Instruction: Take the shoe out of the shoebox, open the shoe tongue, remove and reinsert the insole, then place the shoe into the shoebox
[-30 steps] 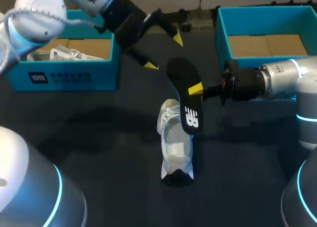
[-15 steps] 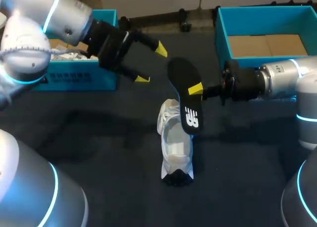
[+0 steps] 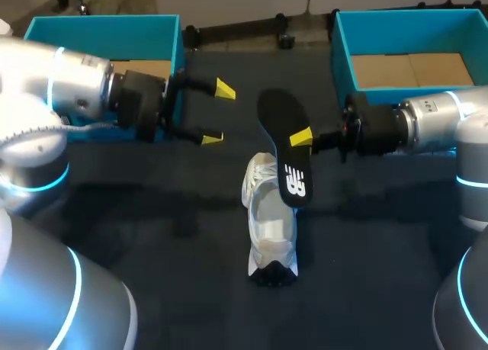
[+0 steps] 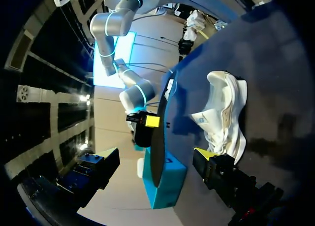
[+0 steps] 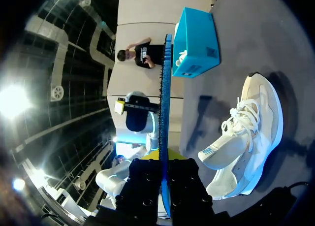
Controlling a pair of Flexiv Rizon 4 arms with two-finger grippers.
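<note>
1. The dark table (image 3: pixel 152 236) carries everything. Two blue shoeboxes, a left shoebox (image 3: pixel 99 26) and a right shoebox (image 3: pixel 341 52), sit at its far edge, which leaves the middle free for the work.
2. The white shoe (image 3: pixel 268 220) lies on the table's middle, outside both boxes, seemingly placed where either arm can reach it.
3. The black insole (image 3: pixel 286 148) is out of the shoe and hangs tilted, its lower end over the shoe, probably lined up for reinsertion.
4. The right gripper (image 3: pixel 302 139) is clenched on the insole's edge and carries it.
5. The left gripper (image 3: pixel 217 113) is released and empty. It sits before the left shoebox, apart from the insole, likely ready to steady the shoe.
</note>
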